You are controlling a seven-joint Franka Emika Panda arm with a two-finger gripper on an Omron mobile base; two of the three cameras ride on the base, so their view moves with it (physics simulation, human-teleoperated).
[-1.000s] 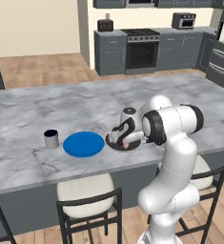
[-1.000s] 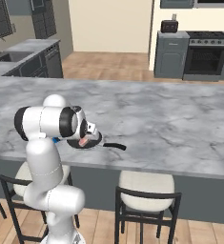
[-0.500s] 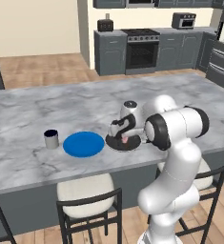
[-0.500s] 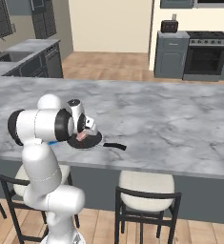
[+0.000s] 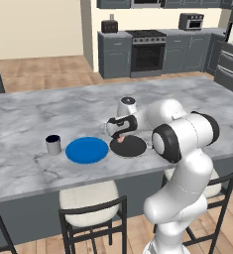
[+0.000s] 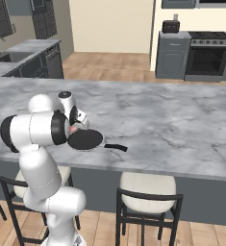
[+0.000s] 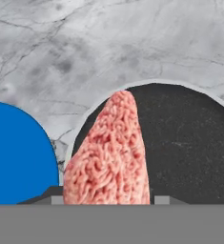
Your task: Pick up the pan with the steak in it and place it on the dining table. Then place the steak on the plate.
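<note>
On the dining table (image 5: 33, 114) the black pan (image 5: 130, 148) sits with its handle (image 6: 115, 146) pointing to the right in the right base view. My gripper (image 5: 119, 135) is shut on the pinkish-red steak (image 5: 121, 139), holding it just above the pan's left rim. In the hand view the steak (image 7: 108, 152) hangs between the pan (image 7: 185, 143) and the blue plate (image 7: 18, 152), and my fingertips show on either side of it. The plate (image 5: 87, 150) lies flat immediately left of the pan. From the right base view the steak (image 6: 74, 129) shows beside the pan (image 6: 88, 139).
A small light grey mug (image 5: 53, 144) stands left of the plate. Stools (image 5: 90, 206) line the near side of the table. Behind the table are a wood floor and kitchen cabinets with a stove (image 5: 147, 52).
My hand has lifted the steak off the pan's floor and carried it left to the pan's rim on the plate side. Pan, plate and mug stayed put.
</note>
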